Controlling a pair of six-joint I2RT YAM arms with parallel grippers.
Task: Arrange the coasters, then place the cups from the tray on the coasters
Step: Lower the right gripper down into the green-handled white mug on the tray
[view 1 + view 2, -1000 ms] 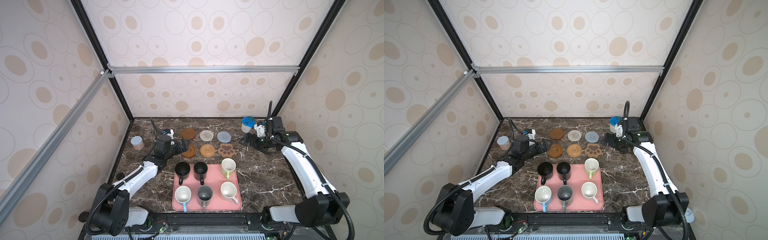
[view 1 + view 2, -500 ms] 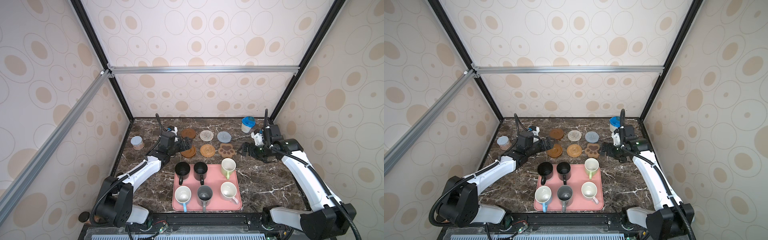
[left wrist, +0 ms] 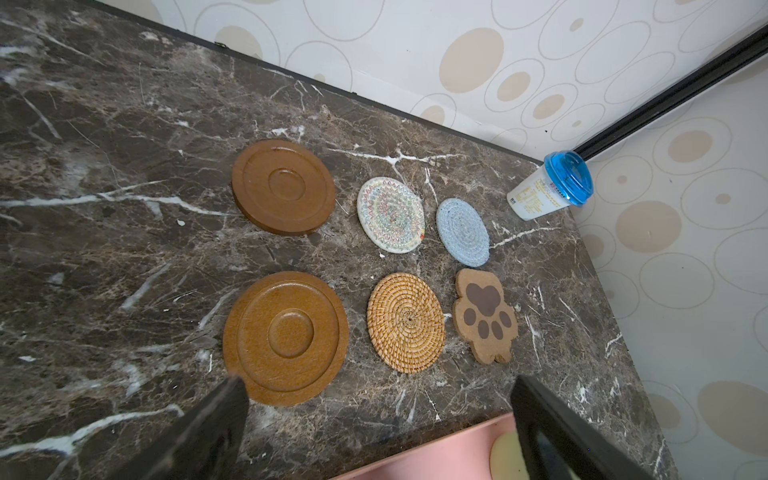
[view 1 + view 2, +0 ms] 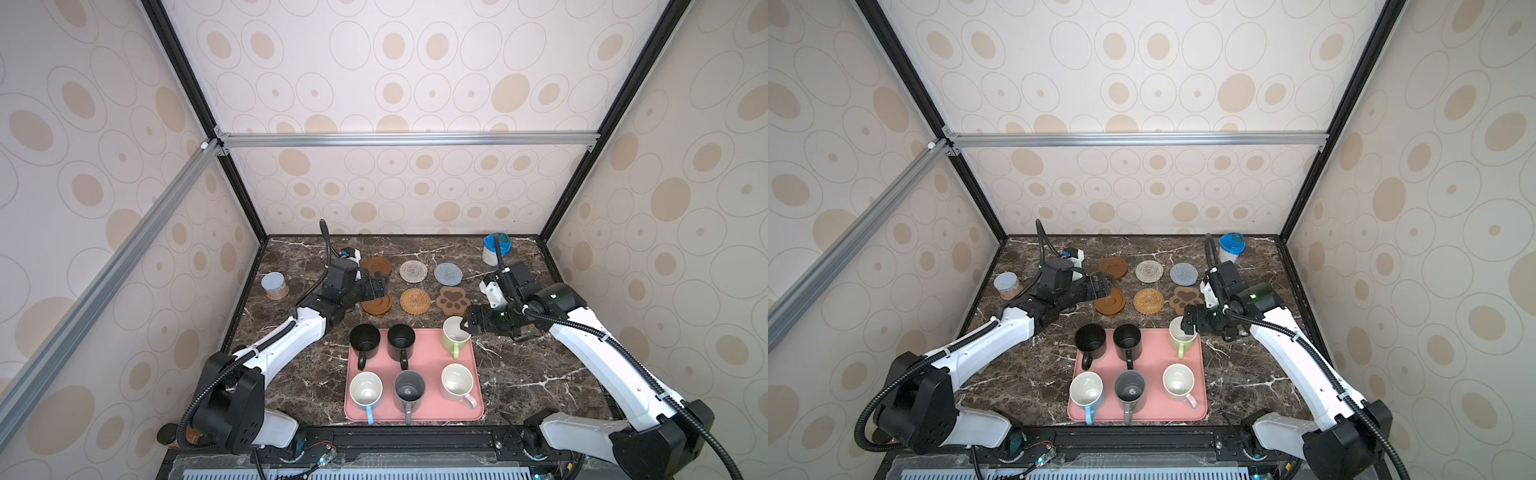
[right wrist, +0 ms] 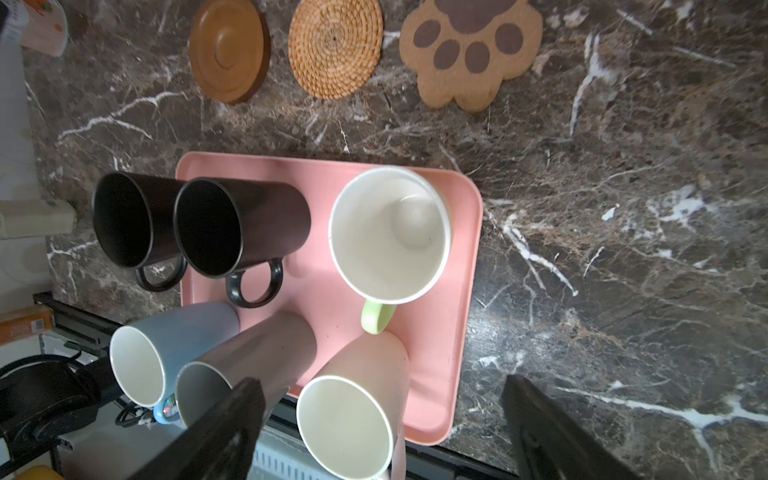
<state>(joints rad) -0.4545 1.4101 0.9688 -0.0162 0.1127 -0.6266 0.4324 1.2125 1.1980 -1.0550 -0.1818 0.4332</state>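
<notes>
Left gripper (image 4: 377, 288): was open and empty, over the brown discs, centre-left.
Right gripper (image 4: 468, 325): jaws stood apart, empty, beside the light green cup (image 4: 454, 338).
Coasters (image 4: 415, 301): lay in two rows of three, mid-frame.
Cups (image 4: 408, 390): all six stood on the tray (image 4: 432, 365), lower centre.

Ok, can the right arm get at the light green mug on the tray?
Probably yes. The right gripper is open beside the light green mug, which stands in the far right corner of the tray. The nearest black mug and the pink mug stand apart from it, leaving its right side free.
</notes>
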